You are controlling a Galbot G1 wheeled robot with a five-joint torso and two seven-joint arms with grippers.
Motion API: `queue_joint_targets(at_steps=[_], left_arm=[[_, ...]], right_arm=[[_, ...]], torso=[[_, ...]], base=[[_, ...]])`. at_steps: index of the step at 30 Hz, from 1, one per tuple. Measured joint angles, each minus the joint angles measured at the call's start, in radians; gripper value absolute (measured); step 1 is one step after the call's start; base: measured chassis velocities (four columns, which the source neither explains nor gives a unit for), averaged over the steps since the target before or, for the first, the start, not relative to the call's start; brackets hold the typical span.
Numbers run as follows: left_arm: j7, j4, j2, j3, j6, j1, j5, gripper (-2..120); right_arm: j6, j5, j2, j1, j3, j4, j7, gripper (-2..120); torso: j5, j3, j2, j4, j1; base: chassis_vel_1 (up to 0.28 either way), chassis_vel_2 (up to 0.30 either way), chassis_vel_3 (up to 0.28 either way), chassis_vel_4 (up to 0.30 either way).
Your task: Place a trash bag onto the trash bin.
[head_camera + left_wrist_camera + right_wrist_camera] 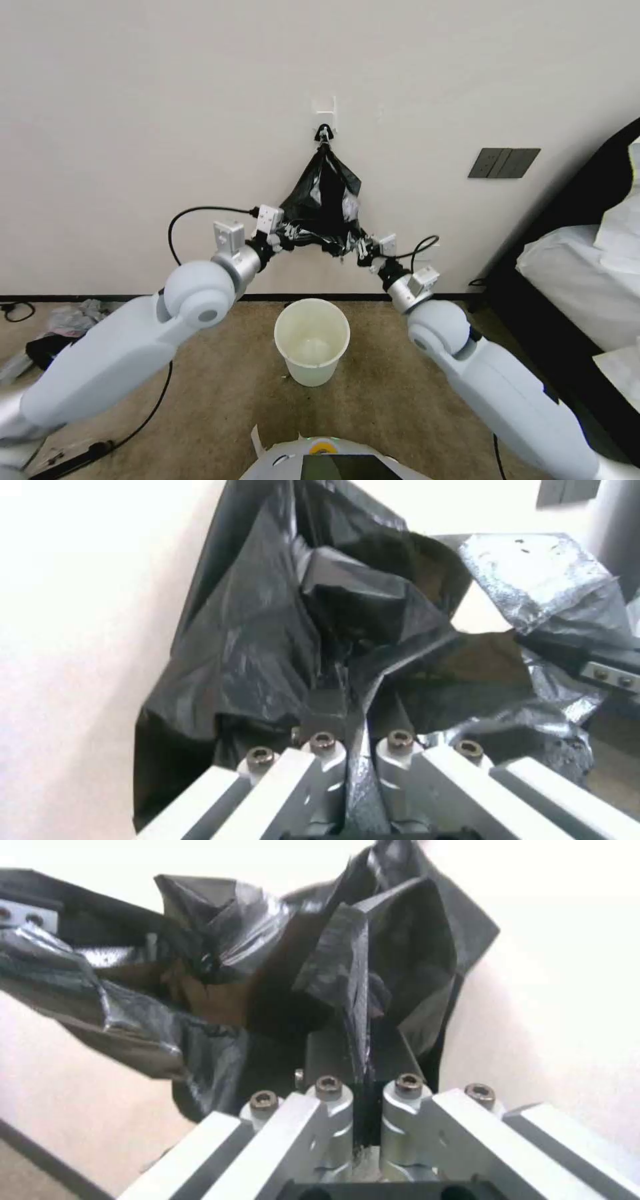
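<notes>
Both tools: clamped on film.
Left tool (288, 235): pinching the trash bag (323, 200) at its lower left edge.
Bag: hanging from a wall hook (325, 131); light, limp, slippery; hold the hem.
Right tool (363, 248): pinching the lower right edge.
Trash bin (312, 341): on the floor, well below.

Pale grey-white arms, black cables, silver wrists.

Head high, wall-facing; 2 wrist views close, sharing trash bag (323, 197).
</notes>
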Motion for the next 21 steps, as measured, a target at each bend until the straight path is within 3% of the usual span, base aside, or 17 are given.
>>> queue_joint_targets(at_steps=[3, 6, 13, 21], left_arm=[[0.000, 0.000, 0.000, 0.000, 0.000, 0.000, 0.000, 0], [0.007, -0.046, 0.005, -0.081, -0.005, 0.134, 0.024, 0], [0.026, -0.081, 0.002, -0.135, -0.020, 0.240, 0.075, 0], [0.062, -0.096, -0.048, -0.171, -0.048, 0.373, 0.167, 0]], right_arm=[[0.000, 0.000, 0.000, 0.000, 0.000, 0.000, 0.000, 0], [0.005, -0.010, 0.027, -0.062, 0.028, 0.040, 0.005, 0], [0.010, -0.010, 0.052, -0.156, 0.062, 0.100, 0.013, 0], [0.032, -0.036, 0.101, -0.299, 0.083, 0.135, 0.017, 0]], torso=[[0.0000, 0.000, 0.000, 0.0000, 0.000], [0.0000, 0.000, 0.000, 0.0002, 0.000], [0.0001, 0.000, 0.000, 0.0001, 0.000], [0.0001, 0.000, 0.000, 0.0000, 0.000]], base=[[0.000, 0.000, 0.000, 0.000], [0.000, 0.000, 0.000, 0.000], [0.000, 0.000, 0.000, 0.000], [0.000, 0.000, 0.000, 0.000]])
